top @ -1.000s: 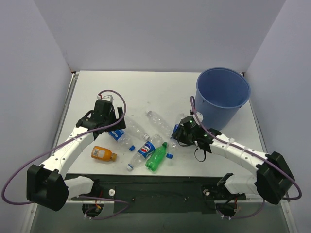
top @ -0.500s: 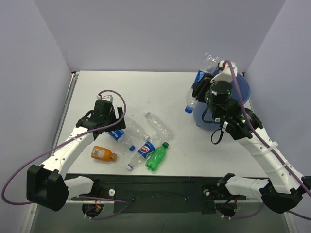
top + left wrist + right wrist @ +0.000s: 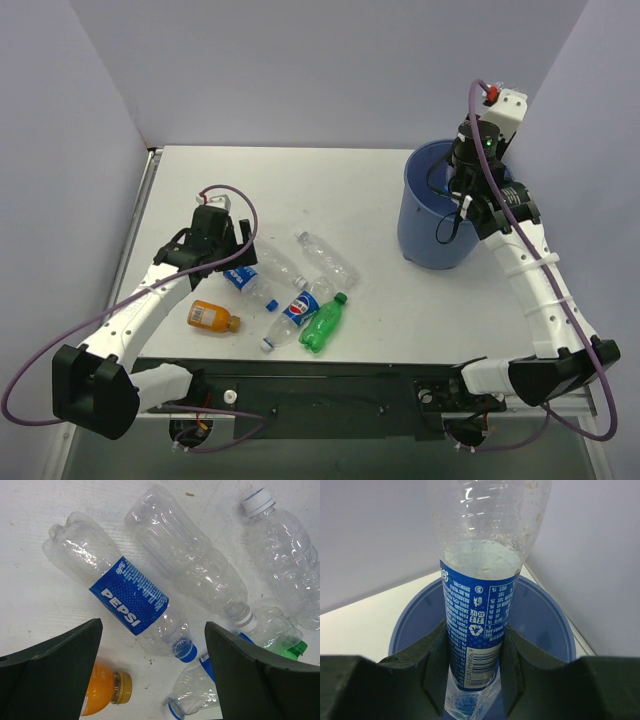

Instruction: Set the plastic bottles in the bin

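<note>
Right gripper (image 3: 475, 672) has swung its bottle (image 3: 482, 600) over bin (image 3: 540, 617) (clamped).

Bright, even overhead light; faint soft shadows; small glints on plastic bottles (image 3: 185, 570); sharp focus.

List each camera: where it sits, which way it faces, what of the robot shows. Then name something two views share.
Top external: above and behind both arms, looking down on the table.
Left wrist: on the left arm, facing down at lying bottles; the left gripper, open, frames the bottom.
Right wrist: facing down into the bin; the right gripper clamps a blue-labelled bottle.
Shared: top and left wrist views both show the orange bottle.
</note>
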Available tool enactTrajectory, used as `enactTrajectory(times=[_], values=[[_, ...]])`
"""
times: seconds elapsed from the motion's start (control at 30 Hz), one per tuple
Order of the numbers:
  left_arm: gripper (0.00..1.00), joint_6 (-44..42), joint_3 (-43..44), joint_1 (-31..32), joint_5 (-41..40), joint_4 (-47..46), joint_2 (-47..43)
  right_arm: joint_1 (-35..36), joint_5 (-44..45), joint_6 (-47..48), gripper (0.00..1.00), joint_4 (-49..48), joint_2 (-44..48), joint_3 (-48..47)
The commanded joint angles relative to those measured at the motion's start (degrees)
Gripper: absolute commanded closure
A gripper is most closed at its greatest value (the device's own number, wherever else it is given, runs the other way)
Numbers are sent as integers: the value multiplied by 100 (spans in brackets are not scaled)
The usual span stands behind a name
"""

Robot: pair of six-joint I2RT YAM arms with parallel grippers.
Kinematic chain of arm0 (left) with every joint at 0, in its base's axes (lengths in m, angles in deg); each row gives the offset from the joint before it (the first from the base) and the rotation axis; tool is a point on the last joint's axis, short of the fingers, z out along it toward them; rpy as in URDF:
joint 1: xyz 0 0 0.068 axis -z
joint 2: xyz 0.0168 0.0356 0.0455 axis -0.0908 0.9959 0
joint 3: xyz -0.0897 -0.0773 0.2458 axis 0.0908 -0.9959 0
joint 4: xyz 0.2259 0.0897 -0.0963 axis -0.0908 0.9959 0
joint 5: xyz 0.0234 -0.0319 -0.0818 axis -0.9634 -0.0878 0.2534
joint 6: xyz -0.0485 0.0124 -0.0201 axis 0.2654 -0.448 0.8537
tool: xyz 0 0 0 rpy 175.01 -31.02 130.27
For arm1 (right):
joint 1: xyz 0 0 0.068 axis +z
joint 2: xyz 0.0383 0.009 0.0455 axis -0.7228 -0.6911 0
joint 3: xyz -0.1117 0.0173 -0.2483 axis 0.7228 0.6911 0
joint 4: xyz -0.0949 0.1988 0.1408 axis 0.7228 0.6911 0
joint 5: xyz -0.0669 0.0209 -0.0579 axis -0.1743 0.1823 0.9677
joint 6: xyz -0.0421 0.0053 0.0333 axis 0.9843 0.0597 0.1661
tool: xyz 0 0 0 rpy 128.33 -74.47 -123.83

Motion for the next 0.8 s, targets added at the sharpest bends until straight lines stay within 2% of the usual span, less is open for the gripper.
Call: enactTrajectory(times=[0.0, 0.03, 0.1, 0.13, 0.2, 0.27, 0.4, 0.53, 0.6, 0.67, 0.73, 0.77], values=[[5, 55, 156, -26, -47, -69, -71, -223, 232, 210, 75, -224, -201, -11], [5, 55, 156, -26, -90, -52, -71, -241, 232, 209, 73, -215, -219, 15], [5, 55, 156, -35, -134, -8, -36, -241, 232, 209, 54, -180, -254, 24], [5, 55, 156, -26, -152, 27, -27, -241, 214, 201, 42, -145, -263, 24], [5, 64, 174, -34, -144, 28, -9, -241, 179, 192, 30, -75, -263, -11], [5, 55, 182, -34, -143, 10, 8, -241, 118, 192, 23, -13, -219, -37], [5, 55, 191, -26, -144, 1, 35, -241, -49, 157, 20, 119, -61, -108], [5, 64, 209, -35, -178, 19, 96, -66, -935, -36, 20, 242, 264, 58], [5, 55, 244, -35, -213, 27, 114, 250, -1428, 33, 21, 347, 352, 190], [5, 55, 262, -35, -240, 36, 114, 994, -1482, 226, 21, 435, 361, 374], [5, 64, 253, -43, -319, 10, 105, 1435, -1666, 297, 21, 506, 309, 559], [5, 46, 253, -43, -363, 27, 96, 1533, -2041, 332, 21, 567, 195, 621]])
